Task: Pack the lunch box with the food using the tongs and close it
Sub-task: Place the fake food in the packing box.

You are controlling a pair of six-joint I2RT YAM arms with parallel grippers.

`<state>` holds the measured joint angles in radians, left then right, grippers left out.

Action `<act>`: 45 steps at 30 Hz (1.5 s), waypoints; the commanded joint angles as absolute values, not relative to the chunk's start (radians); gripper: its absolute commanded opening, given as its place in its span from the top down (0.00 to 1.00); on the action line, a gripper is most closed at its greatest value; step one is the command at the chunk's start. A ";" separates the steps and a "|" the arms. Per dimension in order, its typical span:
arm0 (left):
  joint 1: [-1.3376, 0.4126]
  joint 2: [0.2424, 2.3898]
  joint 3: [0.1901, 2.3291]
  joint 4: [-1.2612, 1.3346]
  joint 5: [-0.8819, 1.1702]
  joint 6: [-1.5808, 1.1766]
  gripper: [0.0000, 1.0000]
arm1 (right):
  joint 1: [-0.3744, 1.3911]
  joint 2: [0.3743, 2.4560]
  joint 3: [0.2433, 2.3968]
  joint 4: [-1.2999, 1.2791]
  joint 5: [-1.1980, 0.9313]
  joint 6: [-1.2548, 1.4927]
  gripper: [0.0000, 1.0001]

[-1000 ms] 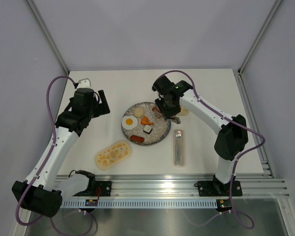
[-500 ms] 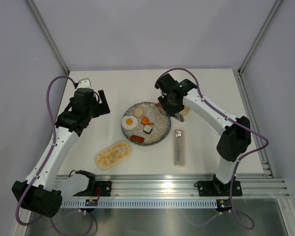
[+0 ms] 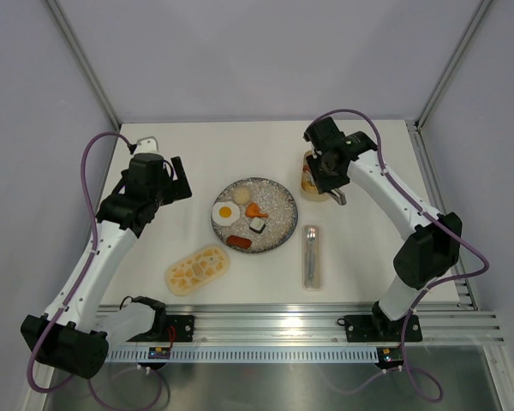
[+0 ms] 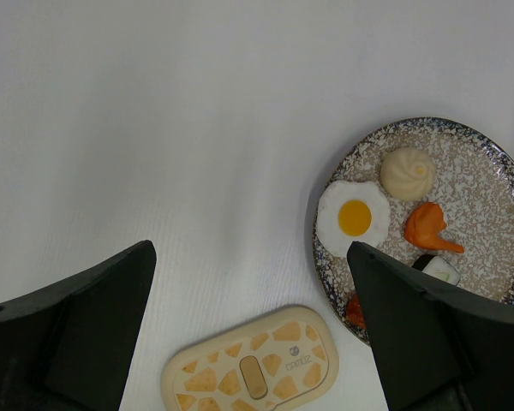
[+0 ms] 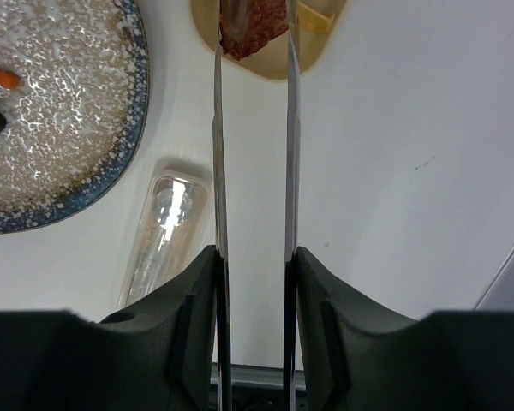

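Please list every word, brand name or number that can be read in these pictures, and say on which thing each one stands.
Lid: a short printed word with a small round mark beside its clasp, too small and blurred to read.
No other writing can be made out in any view.

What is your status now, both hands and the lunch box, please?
Left hand open, beside the plate. Right hand shut on tongs, meat pinched over lunch box. Lid off, nothing in the way.
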<state>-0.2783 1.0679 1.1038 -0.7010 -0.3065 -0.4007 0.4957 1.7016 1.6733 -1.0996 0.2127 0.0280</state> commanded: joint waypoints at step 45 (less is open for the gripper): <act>-0.275 1.083 1.114 -0.644 -0.311 -0.391 0.01 | 0.469 1.687 1.509 -0.940 0.287 -0.095 0.54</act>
